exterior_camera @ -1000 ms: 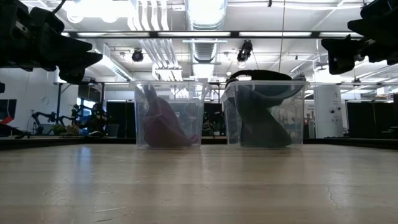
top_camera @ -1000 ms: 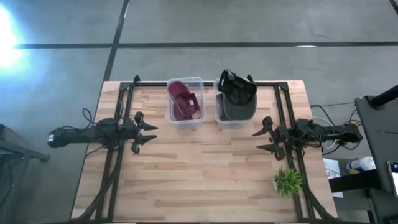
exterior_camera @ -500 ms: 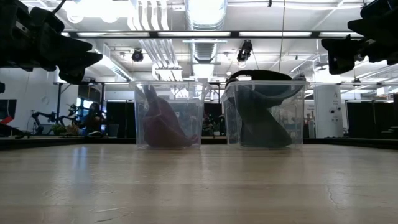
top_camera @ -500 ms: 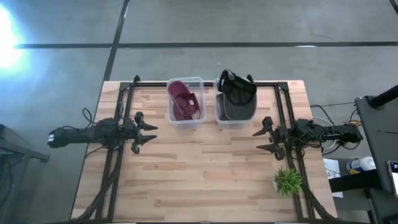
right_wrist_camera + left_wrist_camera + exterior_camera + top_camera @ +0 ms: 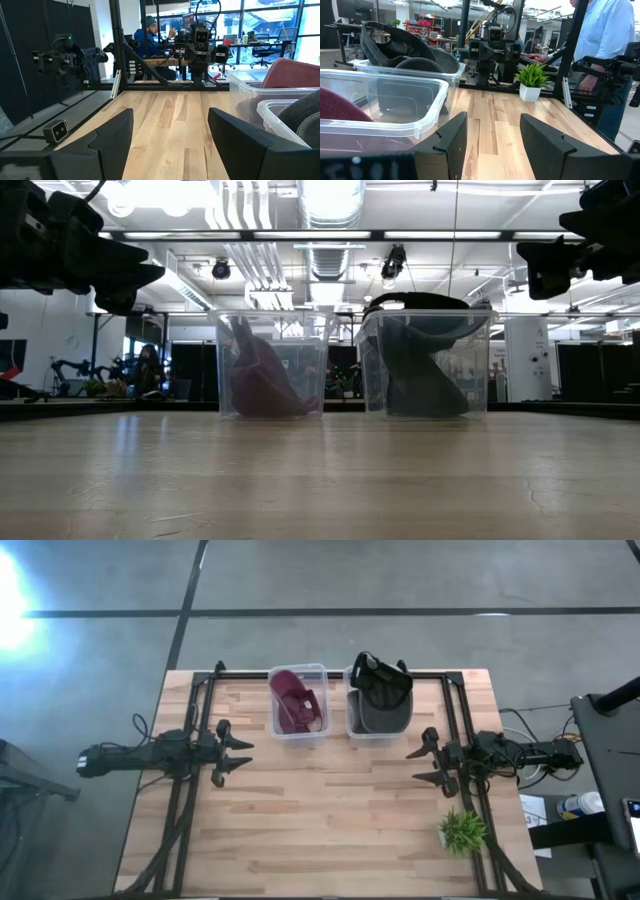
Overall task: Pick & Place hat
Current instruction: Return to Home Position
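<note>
A maroon hat (image 5: 294, 706) lies inside the left clear bin (image 5: 322, 700), its crown against the bin's floor. A black and grey hat (image 5: 380, 692) sits in the right clear bin (image 5: 350, 718), with its top poking above the rim. My left gripper (image 5: 243, 756) hovers open over the table's left side, pointing toward the middle. My right gripper (image 5: 414, 766) hovers open over the right side, facing it. Both are near of the bins and touch nothing. In the low view the maroon hat (image 5: 262, 377) and dark hat (image 5: 415, 360) show through the bin walls.
A small potted plant (image 5: 462, 831) stands at the table's near right corner. Black frame rails (image 5: 196, 700) run along the left and right sides. Bare wood (image 5: 330, 810) spreads between the arms. A person in a light blue shirt (image 5: 605, 30) stands beyond the table.
</note>
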Robot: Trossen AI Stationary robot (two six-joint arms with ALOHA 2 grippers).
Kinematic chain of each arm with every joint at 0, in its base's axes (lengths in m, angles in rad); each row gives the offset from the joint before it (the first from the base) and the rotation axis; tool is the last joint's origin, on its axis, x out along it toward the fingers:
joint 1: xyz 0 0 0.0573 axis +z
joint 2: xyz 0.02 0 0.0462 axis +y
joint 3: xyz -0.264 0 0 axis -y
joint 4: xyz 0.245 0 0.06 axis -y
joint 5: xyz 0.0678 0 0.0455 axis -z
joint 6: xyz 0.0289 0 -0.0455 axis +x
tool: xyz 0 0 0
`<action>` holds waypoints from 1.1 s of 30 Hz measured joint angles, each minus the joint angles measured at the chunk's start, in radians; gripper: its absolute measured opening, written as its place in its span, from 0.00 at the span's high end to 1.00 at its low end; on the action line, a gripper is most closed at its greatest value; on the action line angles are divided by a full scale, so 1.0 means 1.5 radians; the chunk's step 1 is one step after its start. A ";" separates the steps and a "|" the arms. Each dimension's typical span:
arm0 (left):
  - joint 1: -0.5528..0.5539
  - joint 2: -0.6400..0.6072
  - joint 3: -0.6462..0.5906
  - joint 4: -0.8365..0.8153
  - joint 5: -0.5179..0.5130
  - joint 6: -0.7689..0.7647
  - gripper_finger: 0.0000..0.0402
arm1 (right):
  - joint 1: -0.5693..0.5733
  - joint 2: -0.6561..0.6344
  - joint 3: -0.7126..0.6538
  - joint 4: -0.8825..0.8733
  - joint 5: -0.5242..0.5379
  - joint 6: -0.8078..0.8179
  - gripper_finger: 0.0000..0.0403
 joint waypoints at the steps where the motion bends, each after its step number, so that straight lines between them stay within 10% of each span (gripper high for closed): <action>1: 0.000 0.000 0.000 0.000 0.000 0.000 0.56 | 0.000 0.000 0.000 0.000 0.000 0.000 0.36; 33: 0.000 0.000 0.000 0.000 0.000 0.000 0.56 | 0.000 0.000 0.000 0.000 0.000 0.000 0.37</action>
